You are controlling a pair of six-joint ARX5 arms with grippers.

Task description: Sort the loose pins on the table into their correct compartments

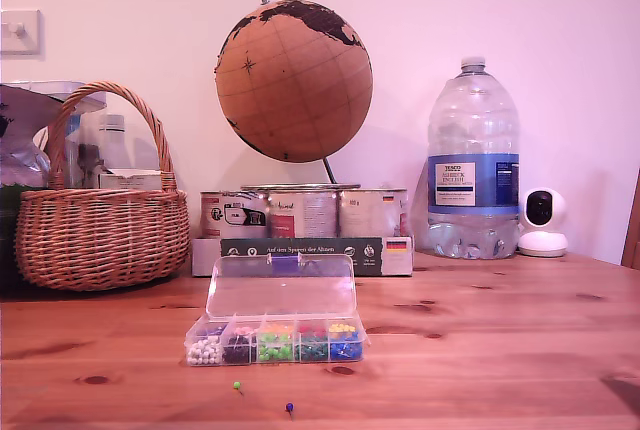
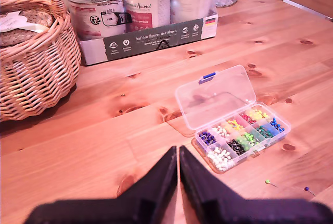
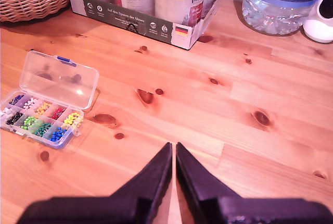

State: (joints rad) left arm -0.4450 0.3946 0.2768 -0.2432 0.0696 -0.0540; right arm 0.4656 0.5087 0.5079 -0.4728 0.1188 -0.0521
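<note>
- First gripper (image 2: 178, 153): jaws pressed together to a hairline seam, nothing between them, poised above bare table (image 1: 500, 350); absent from the exterior view.
- Second gripper (image 3: 174, 151): jaws likewise closed and empty, above bare wood well apart from the box; also outside the exterior view.
- Light green pin (image 1: 237, 385): lying on the tabletop just in front of the box in the exterior view; a speck in the first wrist view, not found in the second.
- Dark blue-purple pin (image 1: 289, 408): nearer the camera and toward the exterior view's right of the green one; shaft barely discernible.
- Clear plastic box (image 1: 280, 288): lid open and tilted back; exterior view shows one row of compartments (image 1: 275, 342), wrist views reveal a second row behind.
- Wicker basket (image 1: 100, 235), tray of tins (image 1: 305, 240), water bottle (image 1: 473, 165): along the back wall.
- Globe (image 1: 293, 80), white camera (image 1: 542, 222): globe seen only in the exterior view.
</note>
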